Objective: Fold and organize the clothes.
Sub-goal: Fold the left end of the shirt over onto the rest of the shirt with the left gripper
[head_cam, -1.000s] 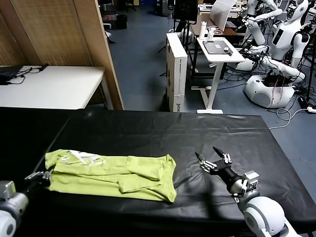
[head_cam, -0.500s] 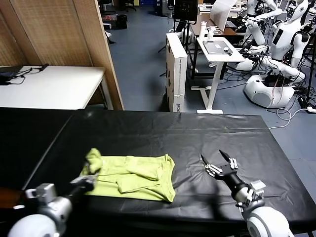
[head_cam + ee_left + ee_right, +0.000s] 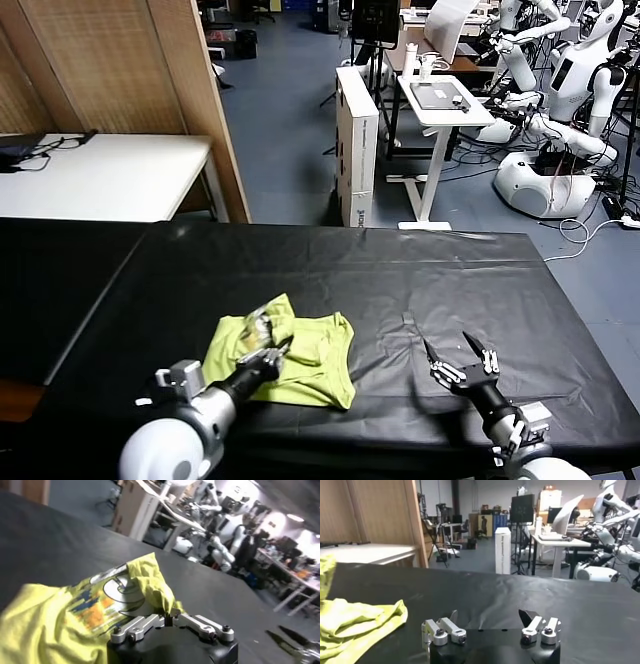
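The T-shirt (image 3: 300,350) was seen lying crumpled at about seven o'clock from the middle of the black surface (image 3: 330,270), near its front edge, with one end lifted and carried over the rest of the cloth so that the whitish print faced up. That raised end was held by the left gripper (image 3: 268,352), its jaws clenched on a pinch of the fabric; in the left wrist view the cloth (image 3: 75,610) was gathered right at the left gripper (image 3: 170,621). The right gripper (image 3: 463,362) was held low over bare surface at about five o'clock, well apart from the garment, its jaws released and spread wide, as also shown in the right wrist view (image 3: 490,625), where the T-shirt (image 3: 355,622) lay off to one side. The step in hand was judged to be a fold of one end across the body. It would be done well if the held end were laid flat with its edge lined up on the layer beneath, the cloth kept taut so that no bunching was trapped, and the pinch let go only once the fabric rested. The surface was covered in wrinkled black sheeting. Beyond it, at twelve o'clock, a blue floor, a white cabinet (image 3: 357,140) and, at two o'clock, other white robots (image 3: 560,110) were seen; a white table (image 3: 100,175) and wooden panels (image 3: 130,60) stood at ten o'clock.
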Controlling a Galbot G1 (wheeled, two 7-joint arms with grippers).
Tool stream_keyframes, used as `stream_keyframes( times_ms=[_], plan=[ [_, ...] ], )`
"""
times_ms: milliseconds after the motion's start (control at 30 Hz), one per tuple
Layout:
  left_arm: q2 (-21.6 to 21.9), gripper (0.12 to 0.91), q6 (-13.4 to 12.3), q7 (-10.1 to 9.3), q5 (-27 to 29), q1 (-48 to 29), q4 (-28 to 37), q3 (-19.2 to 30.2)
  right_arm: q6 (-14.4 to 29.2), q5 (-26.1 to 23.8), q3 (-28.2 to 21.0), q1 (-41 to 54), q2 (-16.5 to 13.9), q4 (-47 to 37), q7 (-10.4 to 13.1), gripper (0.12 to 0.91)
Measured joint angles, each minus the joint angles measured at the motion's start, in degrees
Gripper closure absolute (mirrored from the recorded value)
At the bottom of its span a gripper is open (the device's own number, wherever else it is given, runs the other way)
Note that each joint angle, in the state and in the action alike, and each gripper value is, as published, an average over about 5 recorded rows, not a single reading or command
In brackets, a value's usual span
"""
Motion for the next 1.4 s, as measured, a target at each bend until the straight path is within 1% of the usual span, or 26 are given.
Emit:
stream_keyframes(
  times_ms=[467, 733, 900, 1067, 1100, 1167, 1200, 1233, 1300, 1333, 1400],
  plan=[
    [-2.43, 0.844, 0.15, 0.13, 2.11, 0.64, 0.18, 3.15, -0.23, -0.27, -1.15, 0.86, 0.0, -0.69, -0.01, 0.118],
    [-4.16, 0.844, -1.16, 0.27, 4.6, -0.59, 2.92, 3.93, -0.24, -0.5, -0.89, 0.36, 0.04, -0.53, -0.01, 0.118],
    [-4.83, 0.844, -1.32, 0.23, 5.03, -0.55, 4.09, 4.48, -0.24, -0.58, -1.02, 0.49, 0.04, -0.51, -0.01, 0.118],
    [-5.98, 0.844, -1.88, 0.49, 7.02, -0.45, 4.79, 5.43, -0.16, -0.95, -1.9, 0.88, -0.01, -0.78, -0.24, 0.118],
    [-6.25, 0.83, -2.1, 0.67, 7.4, -0.43, 4.88, 5.57, -0.1, -1.14, -2.13, 0.96, -0.09, -0.88, -0.35, 0.118],
    [-6.77, 0.764, -2.48, 1.0, 8.08, -0.39, 4.94, 5.83, 0.02, -1.51, -2.63, 1.17, -0.38, -1.07, -0.52, 0.118],
    [-7.07, 0.713, -2.61, 1.13, 8.45, -0.35, 4.89, 5.98, 0.05, -1.64, -2.89, 1.3, -0.6, -1.13, -0.57, 0.118],
    [-7.39, 0.643, -2.67, 1.2, 8.77, -0.31, 4.78, 6.15, 0.07, -1.73, -3.15, 1.44, -0.84, -1.15, -0.6, 0.118],
    [-8.05, 0.529, -2.69, 1.19, 9.16, -0.14, 4.36, 6.53, 0.08, -1.78, -3.68, 1.71, -1.39, -1.16, -0.63, 0.118],
    [-8.33, 0.454, -2.69, 1.17, 9.29, 0.01, 4.07, 6.73, 0.08, -1.78, -3.91, 1.83, -1.66, -1.15, -0.64, 0.118],
    [-8.74, 0.34, -2.65, 1.09, 9.4, 0.44, 3.4, 7.08, 0.09, -1.77, -4.38, 2.0, -2.22, -1.06, -0.67, 0.118]
  ],
)
